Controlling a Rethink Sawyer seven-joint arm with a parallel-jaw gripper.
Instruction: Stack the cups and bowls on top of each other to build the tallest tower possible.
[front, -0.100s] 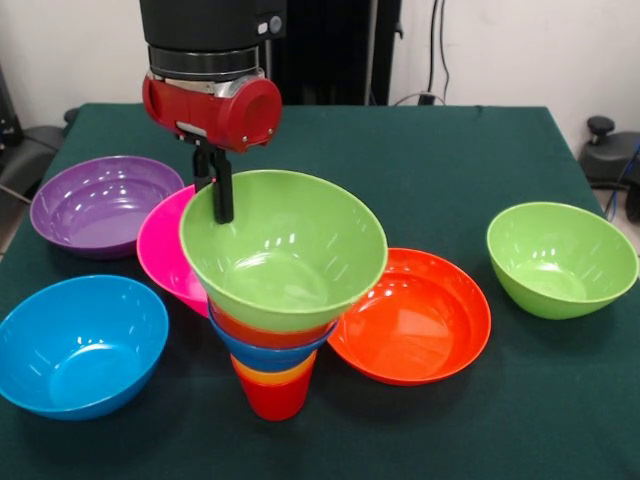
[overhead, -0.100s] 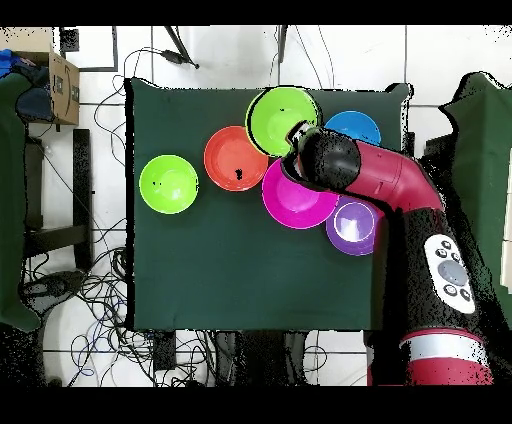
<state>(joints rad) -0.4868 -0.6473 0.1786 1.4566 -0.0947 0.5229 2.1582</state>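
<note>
The tower (front, -0.100s: 275, 330) stands mid-table: a red cup (front, -0.100s: 272, 398) lowest, an orange cup, a small blue bowl (front, -0.100s: 268, 355) and a small orange-red bowl nested above it. A lime green bowl (front, -0.100s: 290, 245) sits on top, tilted slightly. My gripper (front, -0.100s: 218, 195) hangs over that bowl's left rim, one finger (front, -0.100s: 223, 190) inside and the other behind the wall, shut on the rim. From overhead, the top green bowl (overhead, -0.100s: 283, 120) hides the stack below it, and the arm's wrist (overhead, -0.100s: 325, 158) covers the gripper.
Loose bowls ring the tower: purple (front, -0.100s: 100, 205), pink (front, -0.100s: 160, 250) behind the stack to the left, light blue (front, -0.100s: 80, 345), large orange-red (front, -0.100s: 415, 315) and a second lime green (front, -0.100s: 560, 258). All rest on a dark green cloth (front, -0.100s: 450, 150).
</note>
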